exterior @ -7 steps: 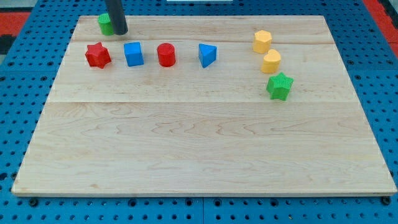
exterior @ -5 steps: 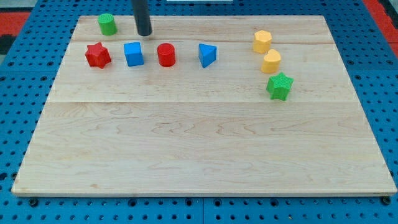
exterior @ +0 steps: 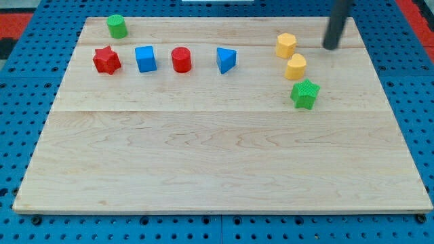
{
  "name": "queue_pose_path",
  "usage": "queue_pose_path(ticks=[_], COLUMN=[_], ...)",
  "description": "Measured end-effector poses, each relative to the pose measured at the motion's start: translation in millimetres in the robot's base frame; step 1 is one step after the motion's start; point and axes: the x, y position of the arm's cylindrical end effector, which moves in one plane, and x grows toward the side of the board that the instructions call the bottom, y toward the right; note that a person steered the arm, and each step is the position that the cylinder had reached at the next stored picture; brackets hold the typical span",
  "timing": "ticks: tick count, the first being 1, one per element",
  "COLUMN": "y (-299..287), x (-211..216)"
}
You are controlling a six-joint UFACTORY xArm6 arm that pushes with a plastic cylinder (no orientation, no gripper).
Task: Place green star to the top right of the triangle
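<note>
The arm carries no fingers, so there is no open or closed state to tell; the rod's lower end, my tip (exterior: pixel 331 47), rests near the view's top right. Just left of it sit two yellow blocks (exterior: pixel 286 45) (exterior: pixel 296 66); the green star (exterior: pixel 305 93) lies below-left, untouched. The blue triangle (exterior: pixel 226 59) is farther left. A good push probably starts from the star's right and lower side, skirting the yellow pair. The wooden board (exterior: pixel 217 163) rests on blue pegboard (exterior: pixel 420 102).
</note>
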Motion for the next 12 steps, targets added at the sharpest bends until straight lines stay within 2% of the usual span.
queue_pose_path(ticks=[1, 2, 3, 5, 7, 10, 12], y=[6.8, -48.5, -119.3, -151.9, -148.8, -142.8, -102.0], x=[79.8, 110.0, 110.0, 69.5, 13.5, 12.2, 12.2])
